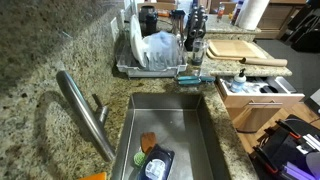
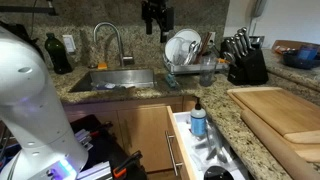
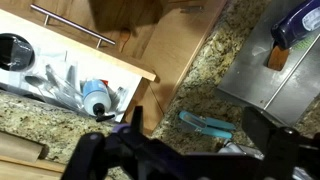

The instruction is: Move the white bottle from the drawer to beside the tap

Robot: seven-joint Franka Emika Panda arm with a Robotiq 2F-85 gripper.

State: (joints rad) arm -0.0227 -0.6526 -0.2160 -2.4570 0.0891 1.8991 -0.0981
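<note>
The white bottle (image 2: 198, 124) has a black top and stands in the open drawer (image 2: 180, 150) under the counter. It also shows in an exterior view (image 1: 240, 74) and, from above, in the wrist view (image 3: 95, 98). The curved metal tap (image 2: 110, 40) stands behind the sink (image 2: 115, 80); it also shows in an exterior view (image 1: 85, 115). My gripper (image 2: 155, 15) hangs high above the counter between the sink and the dish rack. In the wrist view its fingers (image 3: 200, 150) are spread wide and hold nothing. It is well apart from the bottle.
A dish rack (image 2: 185, 55) with plates, a knife block (image 2: 245, 62) and wooden cutting boards (image 2: 280, 115) sit on the granite counter. A teal utensil (image 3: 205, 125) lies on the counter below my gripper. The sink holds a sponge and a dark bottle (image 1: 155, 160).
</note>
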